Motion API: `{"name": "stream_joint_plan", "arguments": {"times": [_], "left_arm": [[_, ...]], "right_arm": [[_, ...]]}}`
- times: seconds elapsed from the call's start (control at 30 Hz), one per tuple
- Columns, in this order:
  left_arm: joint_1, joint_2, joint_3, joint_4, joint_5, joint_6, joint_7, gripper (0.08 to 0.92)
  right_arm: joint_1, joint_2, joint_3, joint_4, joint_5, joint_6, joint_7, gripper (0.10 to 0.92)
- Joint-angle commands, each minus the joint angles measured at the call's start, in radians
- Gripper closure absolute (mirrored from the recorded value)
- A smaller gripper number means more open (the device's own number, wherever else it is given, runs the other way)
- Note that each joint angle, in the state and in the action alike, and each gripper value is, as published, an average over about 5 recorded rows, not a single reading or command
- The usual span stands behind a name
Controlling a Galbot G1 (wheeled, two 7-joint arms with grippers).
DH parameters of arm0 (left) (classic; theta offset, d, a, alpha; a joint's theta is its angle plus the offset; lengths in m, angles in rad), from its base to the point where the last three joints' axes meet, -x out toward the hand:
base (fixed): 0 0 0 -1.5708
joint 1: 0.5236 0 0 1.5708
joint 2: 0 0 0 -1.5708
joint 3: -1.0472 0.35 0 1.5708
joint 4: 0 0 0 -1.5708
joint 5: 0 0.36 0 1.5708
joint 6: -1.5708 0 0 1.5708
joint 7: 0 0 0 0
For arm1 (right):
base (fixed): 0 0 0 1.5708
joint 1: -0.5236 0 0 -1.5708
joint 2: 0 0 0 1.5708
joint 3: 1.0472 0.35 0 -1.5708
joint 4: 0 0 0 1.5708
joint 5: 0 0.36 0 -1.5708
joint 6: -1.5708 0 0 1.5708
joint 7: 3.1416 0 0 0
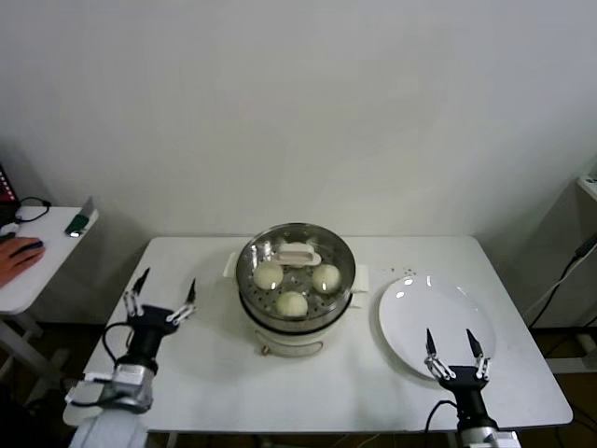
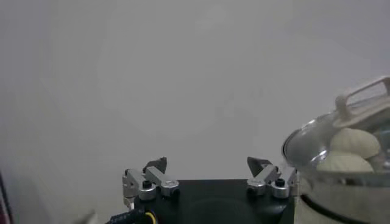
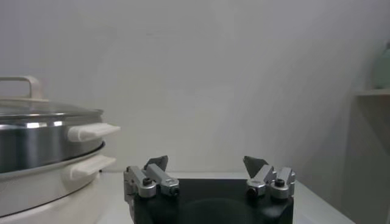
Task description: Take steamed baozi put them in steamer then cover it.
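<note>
Glass, clear and metal-rimmed, the cover (image 1: 297,254) sits on the shiny round steamer (image 1: 296,280) mid-surface (image 1: 215,373), smooth cream steamed baozi (image 1: 292,302) inside. A flat white plate (image 1: 434,322) lies beside. Left tool (image 1: 160,301) and right tool (image 1: 457,353) gape, holding nothing.

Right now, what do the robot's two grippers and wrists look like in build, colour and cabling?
Both match. The left gripper and right gripper each have two slim, dark-tipped fingers on silver metal knuckles with black screws, mounted on a black block. Below each sits a black wrist; the left one shows a silver-grey collar and a black cable looping beside it. A yellow wire shows at the block in the left wrist view.
</note>
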Motion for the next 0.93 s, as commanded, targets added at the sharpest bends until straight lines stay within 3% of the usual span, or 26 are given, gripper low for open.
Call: {"name": "stream_joint_plan", "arguments": {"times": [0.03,0.93], "left_arm": [[0.180,-0.011,-0.103,0.146,-0.365,-0.280,0.004,0.177],[0.170,-0.053,-0.004,0.163,-0.319,-0.310,0.011,0.177]], "right_arm": [[0.004,0.006,-0.001,-0.017,0.002,0.032,0.002,0.203],[-0.007,0.002,-0.043,-0.018,0.001,0.023,-0.007,0.203]]}}
